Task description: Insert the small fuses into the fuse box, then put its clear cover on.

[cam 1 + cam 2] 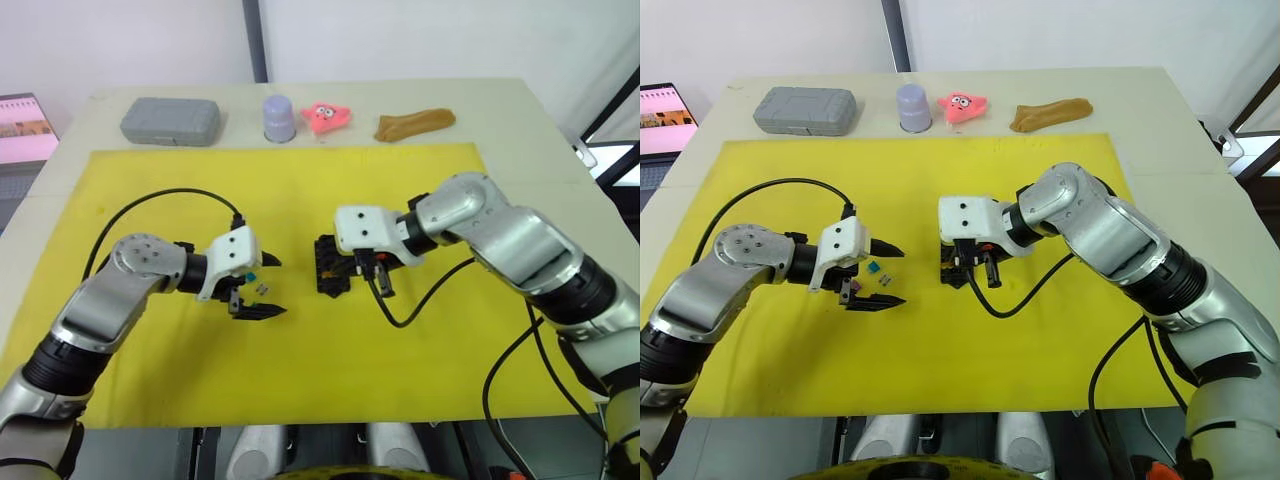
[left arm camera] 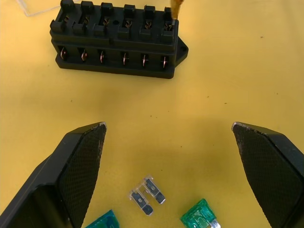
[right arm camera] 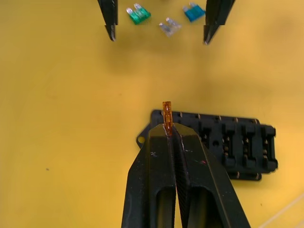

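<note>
The black fuse box [image 1: 329,266] lies on the yellow mat [image 1: 300,380] between my two grippers. My right gripper [image 3: 169,129] is shut on a tan fuse [image 3: 166,113] and hovers just above one end of the fuse box [image 3: 228,142]. My left gripper [image 1: 280,287] stands open around three loose small fuses on the mat: a grey one [image 2: 147,194], a green one [image 2: 199,219] and a teal one [image 2: 105,221]. The slots of the fuse box [image 2: 118,42] look empty. A faint pale edge [image 2: 33,10] beyond the box may be the clear cover; I cannot tell.
Along the table's far edge stand a grey rounded case [image 1: 171,120], a lavender cup [image 1: 279,118], a pink toy [image 1: 326,116] and a brown lump [image 1: 414,123]. A laptop [image 1: 25,125] sits at the far left. Black cables loop off both wrists.
</note>
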Controlling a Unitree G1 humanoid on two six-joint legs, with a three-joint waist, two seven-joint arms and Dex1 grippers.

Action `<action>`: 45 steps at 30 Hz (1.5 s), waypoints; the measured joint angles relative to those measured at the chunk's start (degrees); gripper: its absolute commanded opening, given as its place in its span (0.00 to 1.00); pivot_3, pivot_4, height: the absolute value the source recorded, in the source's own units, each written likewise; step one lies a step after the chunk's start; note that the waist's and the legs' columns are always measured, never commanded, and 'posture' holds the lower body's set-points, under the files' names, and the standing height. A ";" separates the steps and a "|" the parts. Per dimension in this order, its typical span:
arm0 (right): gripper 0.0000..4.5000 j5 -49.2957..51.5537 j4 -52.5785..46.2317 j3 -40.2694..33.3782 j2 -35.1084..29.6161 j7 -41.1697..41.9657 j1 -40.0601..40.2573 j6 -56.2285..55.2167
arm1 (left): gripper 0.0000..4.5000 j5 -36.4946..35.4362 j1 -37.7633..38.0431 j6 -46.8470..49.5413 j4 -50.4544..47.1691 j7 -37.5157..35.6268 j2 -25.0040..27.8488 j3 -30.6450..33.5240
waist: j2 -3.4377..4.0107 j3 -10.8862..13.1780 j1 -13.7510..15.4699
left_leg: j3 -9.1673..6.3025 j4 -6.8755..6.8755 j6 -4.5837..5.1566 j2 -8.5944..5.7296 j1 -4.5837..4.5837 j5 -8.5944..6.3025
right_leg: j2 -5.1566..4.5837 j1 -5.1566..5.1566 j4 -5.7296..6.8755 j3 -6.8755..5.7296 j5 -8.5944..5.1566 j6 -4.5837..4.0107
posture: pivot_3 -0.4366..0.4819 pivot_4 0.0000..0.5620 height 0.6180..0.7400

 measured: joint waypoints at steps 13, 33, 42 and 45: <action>0.00 -2.16 -0.09 0.03 0.29 1.98 0.13 1.42 | 0.99 0.98 0.00 -0.03 -0.01 -0.03 -0.70 -0.01 | 0.00 0.00 -0.01 | 0.00 0.00 -0.02 0.00 0.00 0.01 | 0.00 0.00 0.01 0.00 0.00 0.00 | 0.48 0.27 0.92; 0.00 -5.76 -0.09 0.27 0.98 2.30 2.43 0.02 | 0.99 1.35 -0.01 -0.03 -0.05 -0.08 -0.91 -0.01 | 0.00 0.00 -0.01 | 0.00 0.01 -0.05 -0.01 0.00 0.03 | 0.01 0.00 0.02 -0.01 0.00 0.00 | 0.48 0.27 0.92; 0.00 -7.23 0.44 0.44 1.72 2.28 2.82 -0.23 | 0.99 1.51 -0.01 -0.02 -0.16 -0.05 -1.01 -0.01 | 0.00 0.00 -0.01 | 0.00 0.02 -0.06 -0.01 0.01 0.03 | 0.01 0.00 0.03 -0.01 0.00 0.00 | 0.48 0.27 0.92; 0.00 -7.23 0.39 0.44 1.96 2.39 2.80 0.76 | 0.99 1.74 -0.01 -0.02 -0.16 -0.06 -1.09 -0.01 | 0.00 0.00 -0.01 | 0.00 0.02 -0.06 -0.01 0.01 0.03 | 0.01 0.00 0.03 -0.01 0.00 0.00 | 0.48 0.27 0.92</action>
